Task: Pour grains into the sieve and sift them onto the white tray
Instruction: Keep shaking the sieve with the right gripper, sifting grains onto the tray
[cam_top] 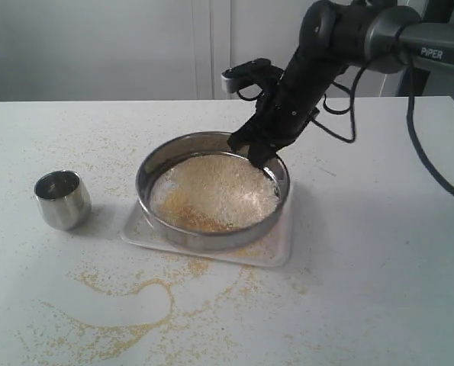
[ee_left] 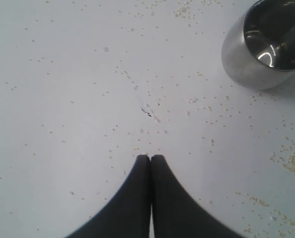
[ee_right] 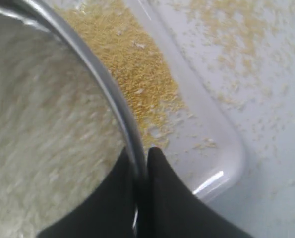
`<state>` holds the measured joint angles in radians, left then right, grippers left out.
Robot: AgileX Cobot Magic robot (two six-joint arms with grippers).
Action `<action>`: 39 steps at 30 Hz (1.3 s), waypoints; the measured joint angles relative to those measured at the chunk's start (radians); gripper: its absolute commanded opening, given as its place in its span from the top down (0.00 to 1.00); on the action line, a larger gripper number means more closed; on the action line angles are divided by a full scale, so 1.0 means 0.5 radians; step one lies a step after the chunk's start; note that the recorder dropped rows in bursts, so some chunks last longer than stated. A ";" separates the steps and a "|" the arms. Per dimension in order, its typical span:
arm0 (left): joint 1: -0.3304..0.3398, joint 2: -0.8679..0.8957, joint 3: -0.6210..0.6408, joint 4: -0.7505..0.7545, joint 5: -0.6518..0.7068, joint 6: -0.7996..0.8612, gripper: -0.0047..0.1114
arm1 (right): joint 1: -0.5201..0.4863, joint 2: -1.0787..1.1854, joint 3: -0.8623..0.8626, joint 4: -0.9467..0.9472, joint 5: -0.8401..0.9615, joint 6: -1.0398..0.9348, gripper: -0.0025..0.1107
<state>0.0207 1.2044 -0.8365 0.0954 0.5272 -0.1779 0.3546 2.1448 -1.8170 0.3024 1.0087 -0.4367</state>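
The wide steel sieve (cam_top: 211, 232) sits over the white tray (cam_top: 281, 250), holding pale and golden grains (cam_top: 215, 191). My right gripper (cam_top: 259, 156) is shut on the sieve's far-right rim (ee_right: 107, 84), one finger inside and one outside. In the right wrist view, fine golden grains (ee_right: 137, 69) lie on the white tray (ee_right: 221, 148) beside the sieve wall. My left gripper (ee_left: 150, 157) is shut with nothing in it, over bare table near the small steel cup (ee_left: 266, 44). That arm is out of the exterior view.
The small steel cup (cam_top: 62, 200) stands upright on the table left of the tray. Spilled yellow grains (cam_top: 127, 305) lie in curved trails across the front of the table and more thinly toward the back left.
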 measured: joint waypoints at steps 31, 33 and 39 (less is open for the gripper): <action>0.000 0.000 0.000 0.000 0.000 0.000 0.96 | 0.010 0.009 0.043 -0.048 -0.150 0.411 0.98; 0.000 0.000 0.000 0.000 0.000 0.000 0.96 | 0.003 0.012 0.039 -0.028 -0.157 0.232 0.98; 0.000 0.000 0.000 0.000 0.000 0.000 0.96 | 0.068 0.012 0.047 -0.362 -0.144 0.659 0.98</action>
<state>0.0207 1.2044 -0.8365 0.0954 0.5272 -0.1779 0.3884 2.1510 -1.7937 0.1215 0.9365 -0.1070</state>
